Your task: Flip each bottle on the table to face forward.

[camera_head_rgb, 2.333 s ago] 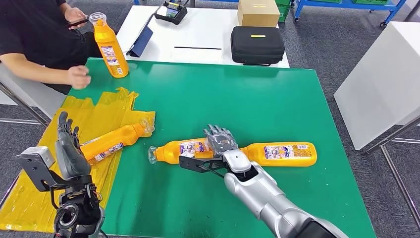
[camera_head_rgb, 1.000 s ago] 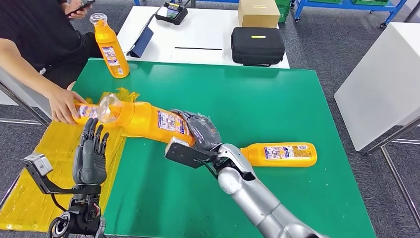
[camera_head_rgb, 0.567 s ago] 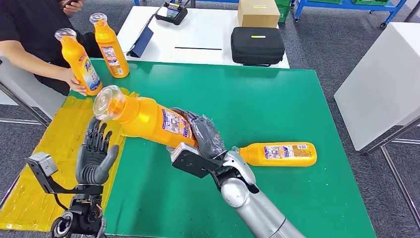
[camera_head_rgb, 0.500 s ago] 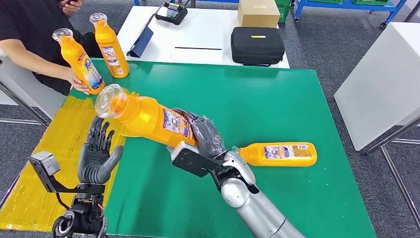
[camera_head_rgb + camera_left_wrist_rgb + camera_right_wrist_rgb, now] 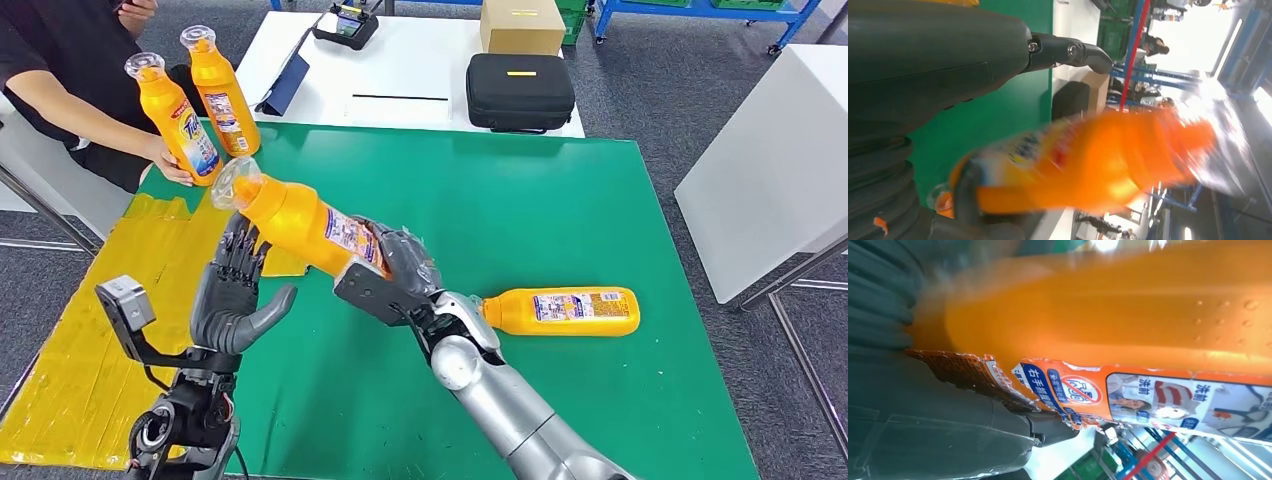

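My right hand (image 5: pixel 405 265) grips an orange detergent bottle (image 5: pixel 300 222) tilted above the green table (image 5: pixel 520 200); my left hand (image 5: pixel 237 295), just beside it, is spread and empty.

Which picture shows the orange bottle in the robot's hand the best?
The head view. There the held bottle shows, clear cap to label, tilted above the green table in the right hand. The left wrist view shows it blurred; the right wrist view shows just part of its side and label, very close.
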Action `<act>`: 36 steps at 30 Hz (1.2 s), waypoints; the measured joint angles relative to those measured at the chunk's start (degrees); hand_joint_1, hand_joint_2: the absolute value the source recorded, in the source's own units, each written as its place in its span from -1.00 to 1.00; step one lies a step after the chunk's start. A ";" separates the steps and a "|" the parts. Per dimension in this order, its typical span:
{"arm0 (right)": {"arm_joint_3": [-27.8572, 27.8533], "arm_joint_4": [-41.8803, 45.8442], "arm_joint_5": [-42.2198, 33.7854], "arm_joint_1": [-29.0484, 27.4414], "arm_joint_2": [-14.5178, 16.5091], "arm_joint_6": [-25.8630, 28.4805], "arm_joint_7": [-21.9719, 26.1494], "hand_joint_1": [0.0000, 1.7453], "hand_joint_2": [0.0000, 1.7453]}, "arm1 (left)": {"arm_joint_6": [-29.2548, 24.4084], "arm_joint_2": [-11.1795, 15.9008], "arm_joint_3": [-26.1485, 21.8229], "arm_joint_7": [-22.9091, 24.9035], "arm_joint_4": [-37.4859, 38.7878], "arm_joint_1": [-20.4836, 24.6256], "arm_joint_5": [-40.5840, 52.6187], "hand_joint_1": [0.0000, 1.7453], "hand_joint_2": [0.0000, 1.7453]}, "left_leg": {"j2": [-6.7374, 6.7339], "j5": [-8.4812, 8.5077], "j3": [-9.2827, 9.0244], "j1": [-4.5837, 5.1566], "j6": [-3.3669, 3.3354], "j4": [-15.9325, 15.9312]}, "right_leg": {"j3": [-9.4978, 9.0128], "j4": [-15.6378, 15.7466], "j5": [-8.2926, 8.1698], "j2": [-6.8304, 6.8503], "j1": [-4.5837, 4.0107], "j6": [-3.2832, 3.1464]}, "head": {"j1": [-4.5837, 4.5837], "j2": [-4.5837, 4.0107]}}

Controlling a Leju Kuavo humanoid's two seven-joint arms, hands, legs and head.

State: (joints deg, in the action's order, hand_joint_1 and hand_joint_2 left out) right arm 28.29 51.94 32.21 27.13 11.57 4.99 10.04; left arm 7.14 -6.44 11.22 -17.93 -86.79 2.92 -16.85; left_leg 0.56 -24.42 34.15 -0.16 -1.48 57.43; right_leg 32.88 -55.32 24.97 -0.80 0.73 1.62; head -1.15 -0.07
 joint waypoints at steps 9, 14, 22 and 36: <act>0.78 -4.13 3.22 0.00 1.83 0.73 -0.34 1.00 1.00 | -0.01 -0.03 1.09 0.11 1.87 1.88 -0.16 -1.00 1.00 | -0.01 0.00 0.02 0.00 0.00 0.00 | 0.02 0.00 0.00 0.00 0.01 0.00 | 0.00 0.00; 3.45 -4.54 7.52 -0.79 2.93 1.21 -0.28 1.00 1.00 | -0.73 -0.03 1.02 0.44 3.02 2.28 -1.25 -1.00 1.00 | -0.04 0.00 0.02 0.00 0.00 0.00 | 0.03 0.00 0.00 -0.01 0.00 0.00 | 0.00 0.00; 8.70 -3.36 10.80 -1.47 4.06 2.54 -2.03 1.00 1.00 | -1.78 -0.03 0.48 0.71 3.89 1.78 -2.43 -1.00 1.00 | -0.03 0.00 0.05 -0.01 0.00 -0.01 | 0.07 0.00 0.01 -0.01 0.00 -0.02 | 0.01 0.00; 15.00 0.44 11.00 -1.80 3.49 2.52 -4.97 1.00 1.00 | -4.85 -0.03 -0.02 -0.31 0.26 -3.45 -3.94 1.00 1.00 | -0.03 -0.01 0.06 0.00 0.01 -0.01 | 0.08 0.00 0.02 -0.01 0.00 -0.02 | 0.00 0.00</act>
State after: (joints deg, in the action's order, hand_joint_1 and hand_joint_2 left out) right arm 43.29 52.39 43.21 25.33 15.05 7.52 5.07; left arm 2.29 -6.47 11.21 -18.25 -86.53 -0.52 -20.79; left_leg 0.53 -24.43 34.21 -0.16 -1.48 57.43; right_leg 32.96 -55.32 24.99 -0.81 0.73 1.61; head -1.15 -0.07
